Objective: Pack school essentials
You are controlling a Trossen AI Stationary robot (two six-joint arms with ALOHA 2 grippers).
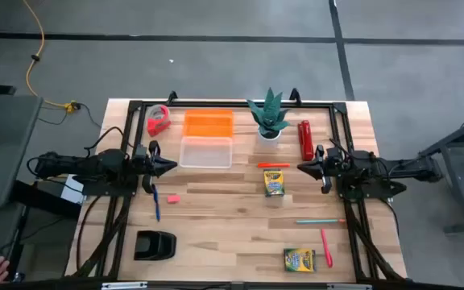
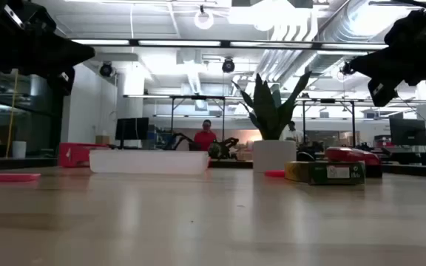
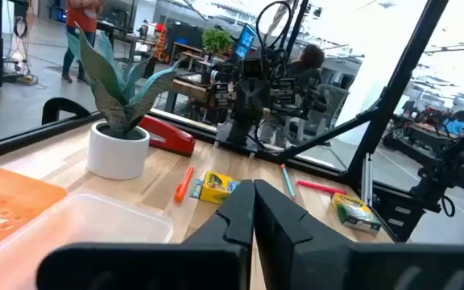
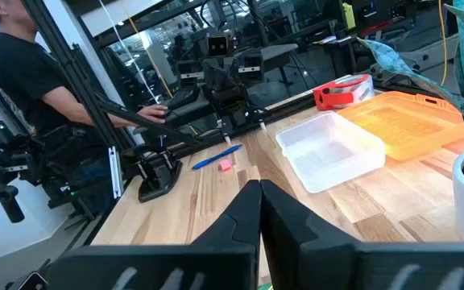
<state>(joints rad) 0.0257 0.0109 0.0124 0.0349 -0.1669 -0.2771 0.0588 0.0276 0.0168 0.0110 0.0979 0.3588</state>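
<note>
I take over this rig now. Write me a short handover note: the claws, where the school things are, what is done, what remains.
Left claw: shut, empty, raised beside the clear plastic box.
Right claw: shut, empty, raised near the upper yellow-and-green crayon box.
On the table: the second crayon box, blue pen, small pink eraser, orange-red marker, teal pen, pink pen.
Done: nothing packed; the clear box is empty, its orange lid lies beside it.
Left: everything.
</note>
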